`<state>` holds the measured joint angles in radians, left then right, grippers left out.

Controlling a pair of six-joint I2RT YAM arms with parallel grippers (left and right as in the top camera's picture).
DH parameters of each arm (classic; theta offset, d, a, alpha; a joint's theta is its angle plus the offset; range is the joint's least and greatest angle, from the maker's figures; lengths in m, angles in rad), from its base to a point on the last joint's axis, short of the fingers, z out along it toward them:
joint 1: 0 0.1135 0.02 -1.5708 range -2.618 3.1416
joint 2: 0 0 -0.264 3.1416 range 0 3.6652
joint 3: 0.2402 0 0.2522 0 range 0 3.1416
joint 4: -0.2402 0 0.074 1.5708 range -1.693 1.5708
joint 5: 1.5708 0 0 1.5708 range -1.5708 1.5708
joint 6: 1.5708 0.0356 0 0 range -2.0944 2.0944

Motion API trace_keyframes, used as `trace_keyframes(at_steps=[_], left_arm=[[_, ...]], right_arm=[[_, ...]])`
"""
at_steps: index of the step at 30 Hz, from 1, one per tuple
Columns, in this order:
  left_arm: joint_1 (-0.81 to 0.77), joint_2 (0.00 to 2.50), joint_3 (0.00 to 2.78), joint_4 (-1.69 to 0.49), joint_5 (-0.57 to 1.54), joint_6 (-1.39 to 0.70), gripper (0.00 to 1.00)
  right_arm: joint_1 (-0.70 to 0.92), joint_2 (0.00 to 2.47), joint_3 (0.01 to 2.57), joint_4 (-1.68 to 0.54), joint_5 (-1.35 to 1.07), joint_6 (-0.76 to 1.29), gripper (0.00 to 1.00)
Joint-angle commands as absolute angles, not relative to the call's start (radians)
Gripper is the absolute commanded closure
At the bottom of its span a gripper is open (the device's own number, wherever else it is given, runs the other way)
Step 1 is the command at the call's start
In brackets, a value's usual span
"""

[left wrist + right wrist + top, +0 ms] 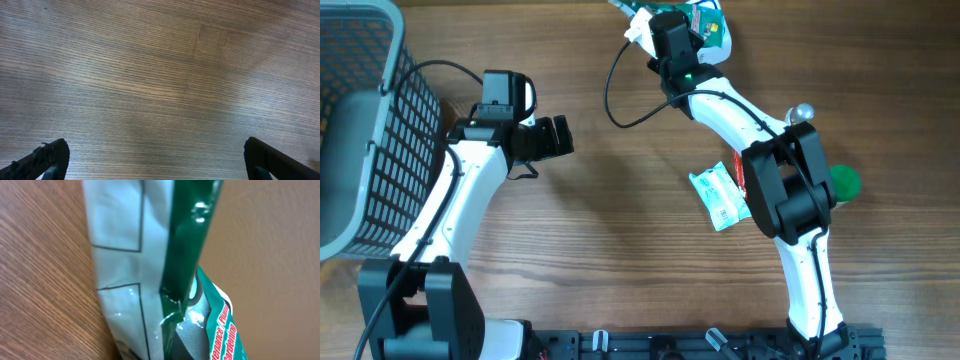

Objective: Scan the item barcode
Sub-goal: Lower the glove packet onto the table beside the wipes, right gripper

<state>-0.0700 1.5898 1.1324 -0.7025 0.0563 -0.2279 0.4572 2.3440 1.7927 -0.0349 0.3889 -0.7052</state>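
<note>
Brown wood-grain tabletop (620, 250) runs edge to edge in the overhead view.

Grey plastic mesh basket (408, 125) at far left is cut off by the top and left frame edges. What shows of its inside is plain grey floor; the rest can't be made out.

Left gripper (558, 137) hangs just right of the basket with its jaws spread wide and nothing between them. Its wrist view shows only two dark fingertips low in the corners, over bare wood.

Right gripper (665, 14) is stretched to the far edge of the table. Its fingers are hidden under the wrist camera block. It is clenched tight, and the glossy green-and-white packet (708, 24) sticks out on both sides of it, so it reads as pinched there. This packet is cropped by the top edge of the overhead view. In the right wrist view it fills the lens on edge: a white panel with thin black lines, a dark green seam, red lettering low down that is too cropped to read. No barcode can be picked out.

Pale green-and-white flat pouch (717, 198) lies on the wood mid-right, its right edge just clear of the right arm's elbow.

Small green round object (846, 181) sits just beyond that elbow, partly covered. I can't tell what it is.
</note>
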Motion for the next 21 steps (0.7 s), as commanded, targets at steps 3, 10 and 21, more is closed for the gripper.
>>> trace_keyframes(at_steps=[3,10,21], left_arm=[[-0.068,1.590,1.135,-0.700,0.051,-0.213,0.00],[-0.068,1.590,1.135,-0.700,0.051,-0.213,0.00],[-0.068,1.590,1.135,-0.700,0.051,-0.213,0.00]], right_arm=[[0.460,2.284,1.806,-0.038,0.393,-0.649,0.96],[0.461,1.918,1.806,-0.391,0.357,-0.402,0.96],[0.461,1.816,1.638,-1.233,-0.178,0.232,0.96]])
